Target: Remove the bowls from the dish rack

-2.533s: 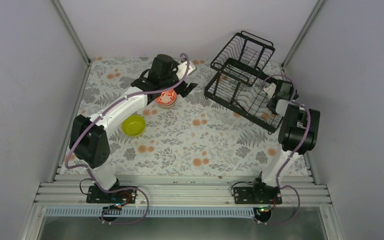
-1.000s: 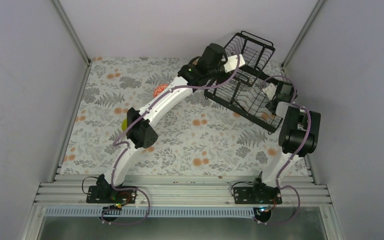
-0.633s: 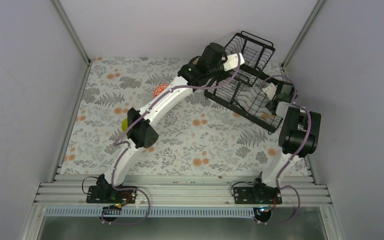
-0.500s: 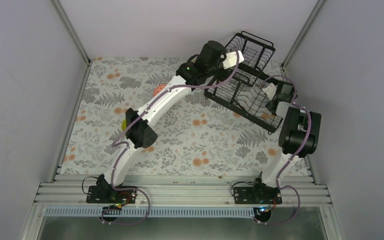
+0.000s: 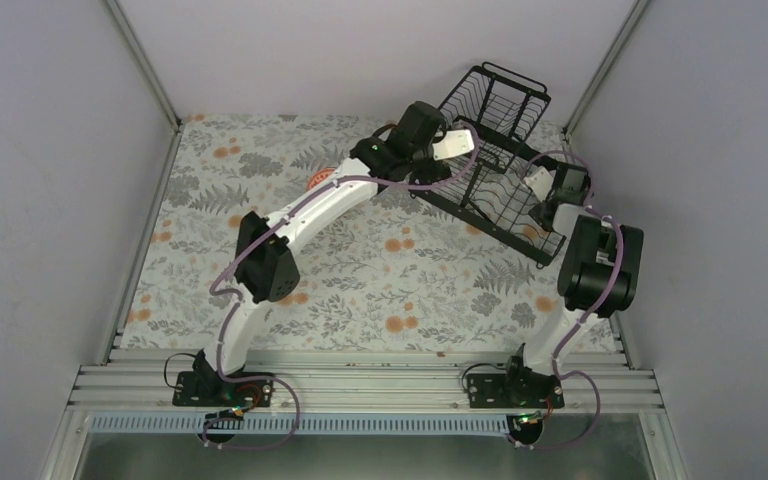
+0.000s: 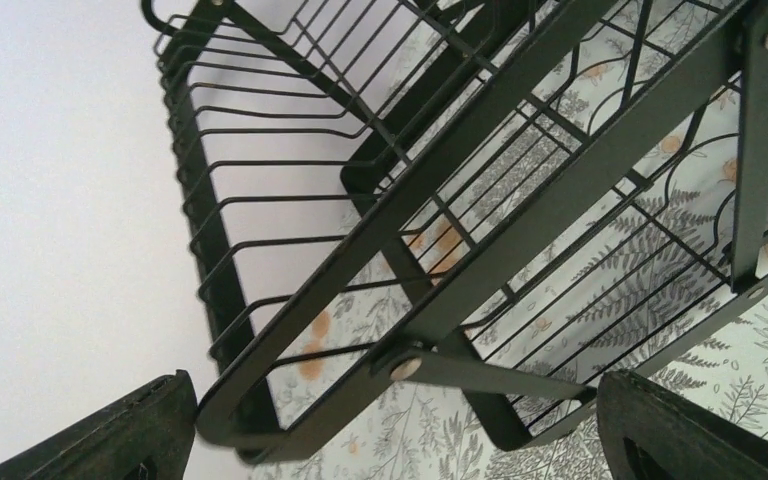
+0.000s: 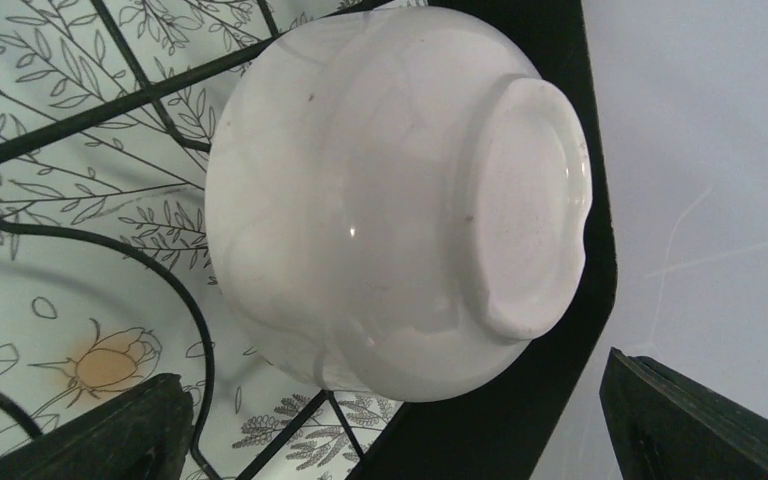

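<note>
The black wire dish rack [image 5: 493, 104] stands at the back right of the table. My left gripper [image 5: 457, 143] hovers at its left end, open. In the left wrist view a lower corner of the dish rack [image 6: 430, 300] lies between my spread fingers [image 6: 95, 430], and no bowl shows there. My right gripper [image 5: 543, 187] is at the rack's right end, open. A plain white bowl [image 7: 390, 200] leans on its side in the rack, foot ring to the right, just ahead of the right gripper [image 7: 390, 440]. A red-patterned bowl [image 5: 318, 181] peeks out behind my left arm on the table.
Grey walls close in the table at the back and on both sides; the rack sits close to the right wall. My left arm's elbow [image 5: 263, 262] hangs over the left middle of the flowered cloth [image 5: 410, 280]. The rack's black frame [image 7: 560, 380] runs under the white bowl.
My left gripper is still open at the rack's left end, and its wrist has drawn back a little toward the near side. The right arm has not moved.
</note>
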You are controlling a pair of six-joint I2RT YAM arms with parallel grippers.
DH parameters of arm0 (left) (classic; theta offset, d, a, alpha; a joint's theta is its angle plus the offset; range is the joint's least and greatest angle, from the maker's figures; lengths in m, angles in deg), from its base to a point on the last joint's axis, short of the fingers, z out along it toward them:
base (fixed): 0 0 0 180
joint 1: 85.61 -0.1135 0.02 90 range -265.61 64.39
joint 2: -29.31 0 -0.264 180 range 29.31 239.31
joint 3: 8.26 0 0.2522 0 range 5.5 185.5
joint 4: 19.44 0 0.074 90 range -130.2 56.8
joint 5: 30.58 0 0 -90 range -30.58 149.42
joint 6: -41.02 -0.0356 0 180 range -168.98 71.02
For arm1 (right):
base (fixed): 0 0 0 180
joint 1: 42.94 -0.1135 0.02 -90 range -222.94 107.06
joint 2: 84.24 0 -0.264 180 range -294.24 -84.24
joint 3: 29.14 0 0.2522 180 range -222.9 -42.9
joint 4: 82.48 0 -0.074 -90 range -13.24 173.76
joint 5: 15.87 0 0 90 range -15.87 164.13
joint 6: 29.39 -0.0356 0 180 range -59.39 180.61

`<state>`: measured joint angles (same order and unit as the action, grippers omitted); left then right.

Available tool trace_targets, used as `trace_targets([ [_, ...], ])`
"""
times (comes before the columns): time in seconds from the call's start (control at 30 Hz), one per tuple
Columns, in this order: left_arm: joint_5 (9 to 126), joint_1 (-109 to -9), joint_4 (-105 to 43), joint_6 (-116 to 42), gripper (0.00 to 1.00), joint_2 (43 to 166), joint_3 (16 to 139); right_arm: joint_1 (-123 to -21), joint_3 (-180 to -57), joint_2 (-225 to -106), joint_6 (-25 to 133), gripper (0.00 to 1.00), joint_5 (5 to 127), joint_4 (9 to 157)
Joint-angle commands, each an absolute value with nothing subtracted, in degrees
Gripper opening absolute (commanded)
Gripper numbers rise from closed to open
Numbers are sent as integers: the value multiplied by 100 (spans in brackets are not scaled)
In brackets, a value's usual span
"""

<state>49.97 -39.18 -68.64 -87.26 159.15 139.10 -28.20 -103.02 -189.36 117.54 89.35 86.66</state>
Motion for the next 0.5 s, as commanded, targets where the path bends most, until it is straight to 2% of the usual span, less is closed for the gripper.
trace_targets([
  [0.0,4638,-3792,-6118,-9070,99,15238,13284,-2734,-10192,-18716,11642,100,8740,8605],
  [0.23,4218,-3811,-5411,-8411,99,14575,11879,-2621,-10150,-18709,11676,100,8681,8596],
  [0.47,5222,-4247,-4754,-6766,100,13757,10272,-2545,-10233,-18728,11550,100,8613,8524],
])
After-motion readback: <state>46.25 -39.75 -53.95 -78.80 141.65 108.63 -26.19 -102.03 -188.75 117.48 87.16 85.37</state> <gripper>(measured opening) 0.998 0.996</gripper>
